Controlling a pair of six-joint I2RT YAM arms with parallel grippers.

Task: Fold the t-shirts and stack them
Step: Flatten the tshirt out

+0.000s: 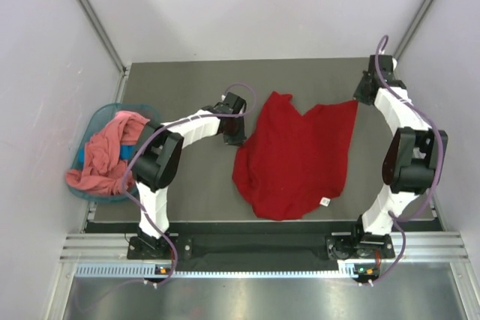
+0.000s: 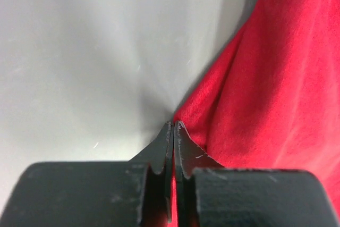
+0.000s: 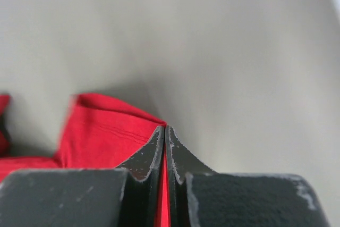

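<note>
At the far left sits a teal plastic basket (image 1: 96, 116), and the salmon-pink t-shirt (image 1: 101, 157) is heaped in it, spilling over the near rim, not yet handled.

Next comes the left gripper (image 1: 234, 139), down at the left edge of the deep red t-shirt (image 1: 296, 155). Its jaws are pinched together on that edge, with red cloth showing between them in the wrist view. The shirt itself lies crumpled in the middle of the table (image 1: 187, 185), unfolded, its white neck label (image 1: 325, 201) near the front right corner.

At the far right corner of the shirt, the right gripper (image 1: 365, 95) is likewise clamped on a bit of red hem.

I'd say the step in hand is taking hold of the red shirt at two points to spread it flat before any fold. The next move, I reckon, calls for the left gripper to open while the right keeps hold (a thin pinch of cloth like that could slip).

By count: three garments, one basket, two grippers.
</note>
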